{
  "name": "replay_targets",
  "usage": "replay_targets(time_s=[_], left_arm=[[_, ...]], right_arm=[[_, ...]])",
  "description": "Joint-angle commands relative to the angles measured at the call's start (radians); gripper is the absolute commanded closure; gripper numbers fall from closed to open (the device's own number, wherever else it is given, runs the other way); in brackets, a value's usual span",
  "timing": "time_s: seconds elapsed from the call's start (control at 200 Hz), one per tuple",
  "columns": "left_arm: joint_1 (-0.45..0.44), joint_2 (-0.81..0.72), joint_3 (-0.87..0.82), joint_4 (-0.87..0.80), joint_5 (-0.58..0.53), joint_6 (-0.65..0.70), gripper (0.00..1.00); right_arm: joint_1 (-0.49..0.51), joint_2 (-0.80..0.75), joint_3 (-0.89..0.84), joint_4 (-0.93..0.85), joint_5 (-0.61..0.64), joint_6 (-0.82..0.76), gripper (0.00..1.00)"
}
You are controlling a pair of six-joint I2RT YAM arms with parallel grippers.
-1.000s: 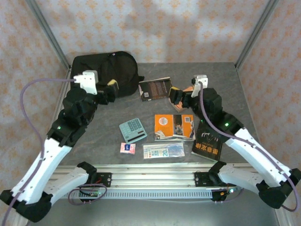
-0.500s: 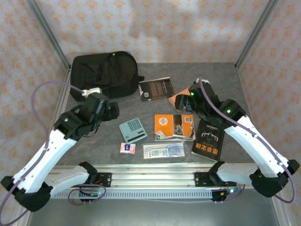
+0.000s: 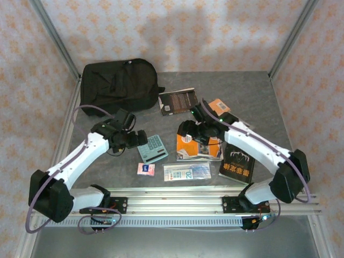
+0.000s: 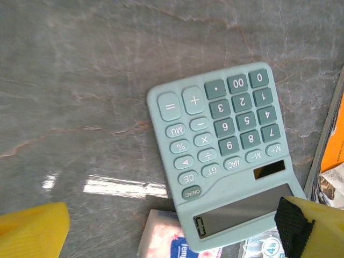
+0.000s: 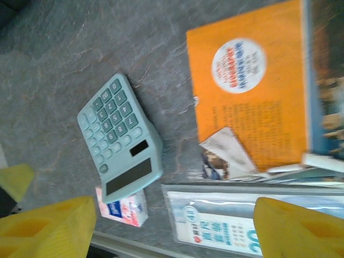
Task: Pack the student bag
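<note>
Tabletop (image 3: 252,91) from above bears student bag (image 3: 118,86); wrist views catch calculator (image 4: 226,156)

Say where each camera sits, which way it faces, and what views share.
Top external: above and behind, looking down at the table; left arm, right arm show.
Left wrist: on that wrist, facing down at the calculator; left claw shows.
Right wrist: on that wrist, facing down at the orange book; right claw shows.
Shared: the calculator, in all three.

student bag (image 3: 119,86) far left, calculator (image 3: 151,148) mid-table, book (image 3: 188,145) right of it, packet (image 3: 145,169), perhaps tissues, before it
</note>
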Motion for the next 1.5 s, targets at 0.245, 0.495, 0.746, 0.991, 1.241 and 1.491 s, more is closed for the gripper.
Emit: replay_targets(time_s=[0.245, 0.495, 0.746, 0.991, 1.241, 1.491], left_arm=[[0.018, 0.040, -0.025, 0.079, 0.043, -0.036, 0.00], [0.018, 0.028, 0.014, 0.017, 0.019, -0.045, 0.00], [0.018, -0.008, 0.033, -0.033, 0.004, -0.053, 0.00], [0.018, -0.033, 0.054, -0.069, -0.016, -0.058, 0.00], [0.060, -0.044, 0.119, -0.129, -0.096, -0.034, 0.00], [0.185, -0.002, 0.192, -0.071, -0.092, 0.008, 0.00]], right_arm=[[0.083, 0.219, -0.152, 0.474, -0.163, 0.376, 0.24], [0.113, 0.332, -0.205, 0.677, -0.178, 0.523, 0.28], [0.125, 0.381, -0.208, 0.732, -0.189, 0.559, 0.48], [0.122, 0.408, -0.206, 0.723, -0.171, 0.569, 0.58], [0.077, 0.428, -0.141, 0.615, -0.159, 0.498, 0.71], [-0.012, 0.440, -0.041, 0.431, -0.129, 0.322, 0.42]])
